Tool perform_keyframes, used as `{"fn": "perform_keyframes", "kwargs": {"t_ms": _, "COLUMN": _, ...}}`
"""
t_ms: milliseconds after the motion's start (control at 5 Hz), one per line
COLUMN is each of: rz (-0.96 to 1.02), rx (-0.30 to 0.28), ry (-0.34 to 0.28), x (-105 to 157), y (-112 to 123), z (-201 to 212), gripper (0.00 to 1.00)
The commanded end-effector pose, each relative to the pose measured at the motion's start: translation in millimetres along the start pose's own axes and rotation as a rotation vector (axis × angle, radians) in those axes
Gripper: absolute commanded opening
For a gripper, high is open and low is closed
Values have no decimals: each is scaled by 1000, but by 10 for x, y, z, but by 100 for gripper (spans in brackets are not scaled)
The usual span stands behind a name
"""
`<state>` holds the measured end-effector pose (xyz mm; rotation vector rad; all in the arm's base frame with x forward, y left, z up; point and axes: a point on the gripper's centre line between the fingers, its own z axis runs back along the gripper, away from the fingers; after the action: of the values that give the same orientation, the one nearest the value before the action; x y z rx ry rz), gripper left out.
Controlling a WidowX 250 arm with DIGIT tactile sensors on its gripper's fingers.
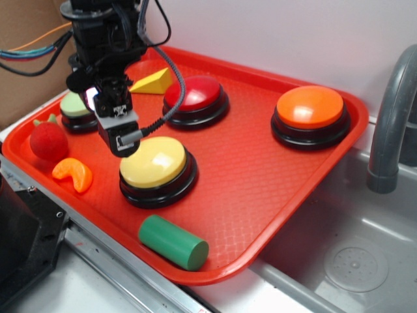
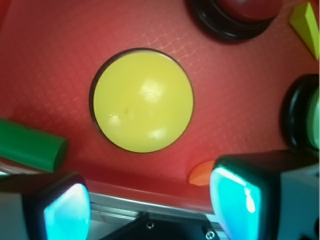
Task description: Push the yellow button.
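Four big buttons sit on the red tray (image 1: 273,195), and the yellow button (image 1: 155,163) is the one at lower left of center in the exterior view, black base and glossy pale cap. Gripper (image 1: 124,140) hangs right at its upper-left edge, tip looks just above or barely at the cap, can't tell if it's actually touching. In the wrist view the yellow button (image 2: 142,100) fills the middle of the frame and the two fingers (image 2: 65,212) show at the bottom corners, spread well apart with nothing between them. Red button (image 1: 195,98) is behind it, orange button (image 1: 311,114) over at the right. Green cylinder (image 1: 172,242) lies near the tray's front edge, and a yellow wedge (image 1: 153,83) sits just left of the red one.
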<state>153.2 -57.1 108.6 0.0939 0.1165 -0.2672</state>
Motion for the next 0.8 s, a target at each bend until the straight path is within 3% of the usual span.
{"fn": "perform_keyframes", "kwargs": {"t_ms": 0, "rz": 32, "rx": -16, "ry": -1, "x": 106, "y": 61, "z": 174, "gripper": 100}}
{"fn": "perform_keyframes", "kwargs": {"t_ms": 600, "rz": 69, "rx": -28, "ry": 3, "x": 135, "y": 249, "z": 239, "gripper": 100}}
